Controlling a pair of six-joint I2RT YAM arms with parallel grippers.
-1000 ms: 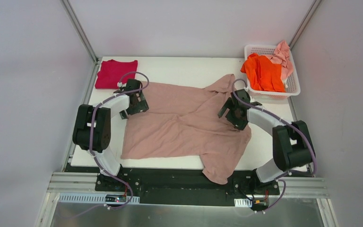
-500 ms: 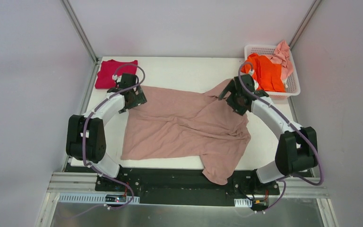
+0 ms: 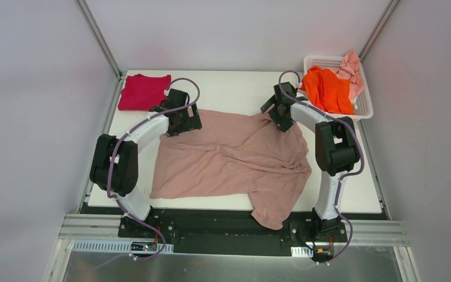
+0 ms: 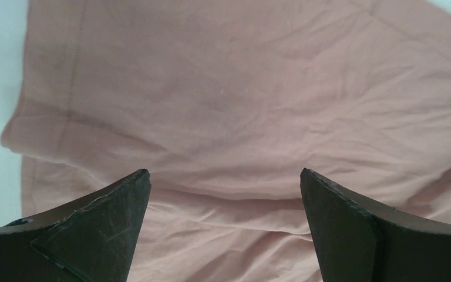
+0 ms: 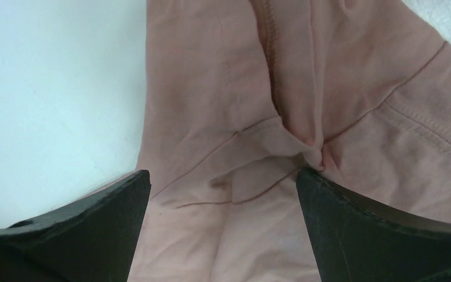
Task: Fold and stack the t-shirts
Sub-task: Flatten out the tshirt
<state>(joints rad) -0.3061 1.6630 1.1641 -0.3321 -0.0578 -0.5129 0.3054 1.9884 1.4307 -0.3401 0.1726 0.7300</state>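
Hovering left gripper (image 4: 223, 176): fingers spread wide, empty, over the beige tee (image 3: 235, 155), far left corner.
Right gripper (image 5: 223, 173): spread wide, empty, above the beige tee's bunched far right seam.
Table (image 3: 229, 88): white; the beige tee's near sleeve droops off it.
Crimson tee (image 3: 144, 91): folded, beyond the beige tee's left corner.
Basket (image 3: 364, 110): far right of the beige tee, holding orange tee (image 3: 326, 91) and pale pink tee (image 3: 352, 67).

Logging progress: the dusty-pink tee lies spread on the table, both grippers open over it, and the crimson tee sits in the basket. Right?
No. The top view shows the crimson tee on the far left corner of the table; the basket holds the orange tee and the pale pink tee.
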